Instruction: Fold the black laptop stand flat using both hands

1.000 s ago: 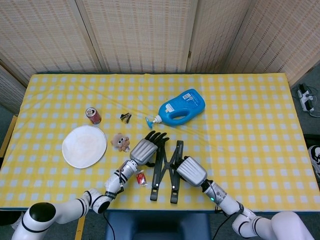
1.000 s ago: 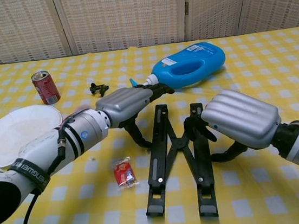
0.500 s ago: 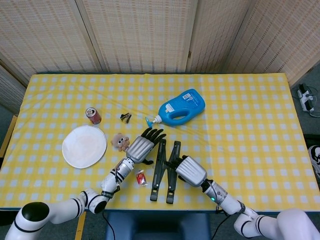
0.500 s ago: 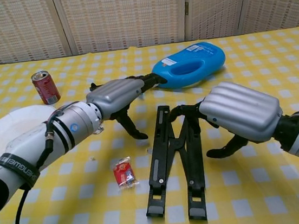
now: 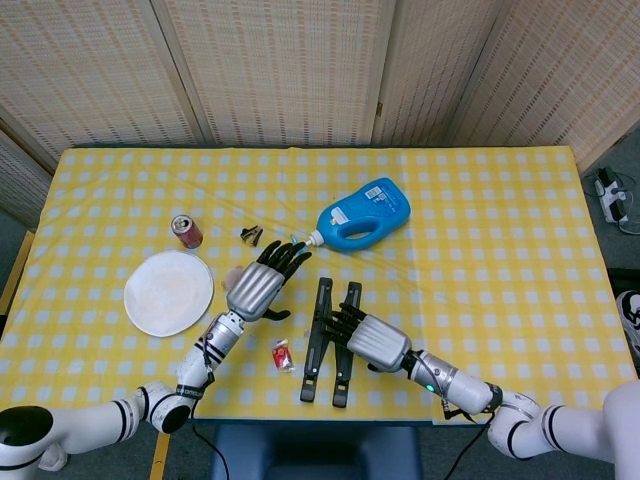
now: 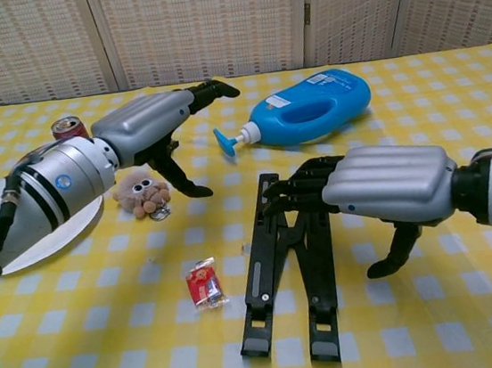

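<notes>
Near the table's [image 5: 500,250] front edge lies the stand [image 5: 330,340], its two black legs almost side by side, narrow V. Right robot hand [image 5: 372,340] rests over its right leg, fingers [image 6: 296,191] extended onto the bars, holding nothing. Left robot hand [image 5: 258,285] is raised off the stand, fingers spread, empty. Plush [image 6: 142,192] sits below it; red packet [image 6: 205,284] just left of the stand.
</notes>
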Available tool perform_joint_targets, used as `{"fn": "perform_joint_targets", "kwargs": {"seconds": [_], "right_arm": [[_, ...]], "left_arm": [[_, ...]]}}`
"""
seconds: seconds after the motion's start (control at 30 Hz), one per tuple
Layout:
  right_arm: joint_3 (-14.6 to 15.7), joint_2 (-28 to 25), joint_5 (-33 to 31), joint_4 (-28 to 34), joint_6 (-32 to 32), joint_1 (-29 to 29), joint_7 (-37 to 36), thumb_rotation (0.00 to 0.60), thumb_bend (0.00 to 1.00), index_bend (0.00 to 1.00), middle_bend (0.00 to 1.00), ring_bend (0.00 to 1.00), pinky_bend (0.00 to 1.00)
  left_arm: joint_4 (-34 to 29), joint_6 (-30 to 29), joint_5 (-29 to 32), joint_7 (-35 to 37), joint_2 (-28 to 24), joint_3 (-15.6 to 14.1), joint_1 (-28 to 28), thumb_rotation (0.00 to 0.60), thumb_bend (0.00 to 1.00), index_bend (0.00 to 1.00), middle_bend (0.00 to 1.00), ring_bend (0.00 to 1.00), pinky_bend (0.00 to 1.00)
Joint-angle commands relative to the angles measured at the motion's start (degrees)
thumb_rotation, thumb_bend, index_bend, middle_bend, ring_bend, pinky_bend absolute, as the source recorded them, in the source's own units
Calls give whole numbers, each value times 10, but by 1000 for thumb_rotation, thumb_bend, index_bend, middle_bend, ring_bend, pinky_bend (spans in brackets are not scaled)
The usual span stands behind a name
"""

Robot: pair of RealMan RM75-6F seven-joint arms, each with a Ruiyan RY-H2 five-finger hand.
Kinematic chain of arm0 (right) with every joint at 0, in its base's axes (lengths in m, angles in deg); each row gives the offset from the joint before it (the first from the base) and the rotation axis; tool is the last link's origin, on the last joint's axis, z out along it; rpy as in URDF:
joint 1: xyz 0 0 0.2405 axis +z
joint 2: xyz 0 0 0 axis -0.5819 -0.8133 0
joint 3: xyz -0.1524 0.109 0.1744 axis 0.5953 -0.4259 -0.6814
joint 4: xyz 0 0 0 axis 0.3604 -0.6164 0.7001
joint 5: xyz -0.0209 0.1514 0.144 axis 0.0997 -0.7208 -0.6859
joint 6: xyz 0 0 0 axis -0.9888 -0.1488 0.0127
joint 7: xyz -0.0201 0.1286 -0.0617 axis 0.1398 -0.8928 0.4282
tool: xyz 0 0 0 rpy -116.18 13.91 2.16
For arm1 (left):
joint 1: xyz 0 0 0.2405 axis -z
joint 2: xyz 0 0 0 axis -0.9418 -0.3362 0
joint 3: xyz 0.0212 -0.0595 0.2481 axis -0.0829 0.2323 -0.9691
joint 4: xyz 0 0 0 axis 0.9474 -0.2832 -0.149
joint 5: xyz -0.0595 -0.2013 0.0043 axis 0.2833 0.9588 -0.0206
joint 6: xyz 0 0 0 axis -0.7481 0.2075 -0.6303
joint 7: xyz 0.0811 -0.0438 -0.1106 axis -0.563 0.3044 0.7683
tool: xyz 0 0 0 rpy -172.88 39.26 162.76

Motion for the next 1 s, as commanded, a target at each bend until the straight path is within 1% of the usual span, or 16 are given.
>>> {"fn": "perform_joint_targets", "kwargs": {"seconds": [0.03, 0.2, 0.63, 1.0], "right_arm": [[-12, -12, -10, 14, -33, 29, 15, 600, 195, 0, 0, 46, 17], [-15, -13, -14, 10, -82, 59, 43, 600, 195, 0, 0, 41, 12], [-28, 10, -48, -8, -158, 104, 91, 600, 195, 0, 1, 39, 12], [-38, 23, -87, -13, -199, 131, 127, 600, 196, 0, 70, 51, 20]], "left_arm": [[-4, -2, 3, -2, -3, -2, -3, 600, 113, 0, 0, 0, 0], [-6, -2, 8, -1, -7, -3, -8, 600, 113, 0, 0, 0, 0], [5, -2, 14, 14, -9, -3, -13, 600, 112, 0, 0, 0, 0], [15, -7, 10, 30, -8, -6, -19, 600, 113, 0, 0, 0, 0]]}}
